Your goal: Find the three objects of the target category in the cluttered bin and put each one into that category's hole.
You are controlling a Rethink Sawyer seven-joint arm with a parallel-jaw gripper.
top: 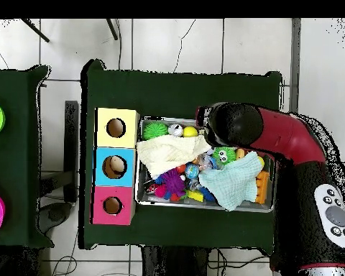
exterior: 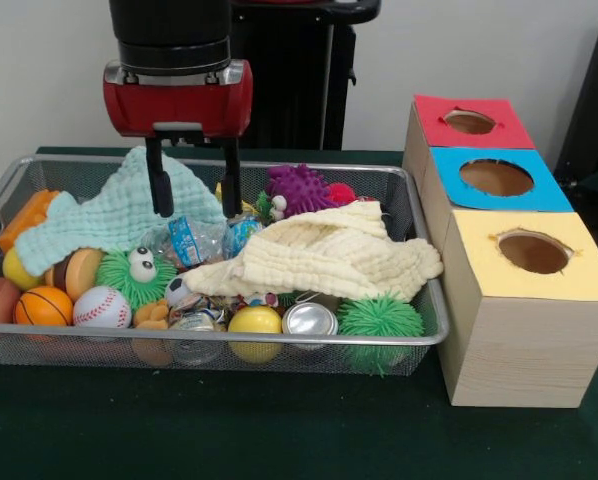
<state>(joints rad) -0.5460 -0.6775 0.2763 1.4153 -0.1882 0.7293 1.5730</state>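
Bin [exterior: 424, 335]: wire mesh, sitting on the green tabletop [exterior: 279, 430] beside three wooden boxes with holes, red [exterior: 470, 121], blue [exterior: 496, 177] and yellow [exterior: 533, 251]. Claw [exterior: 195, 195] is hanging spread and empty over the crushed plastic bottle [exterior: 184, 240], between the mint cloth [exterior: 109, 210] and the cream cloth [exterior: 329, 255]. Advice: descending straight, straddling only the bottle, avoiding cloth edges. Target category is not stated. Bottle label is showing blue; no lettering readable.
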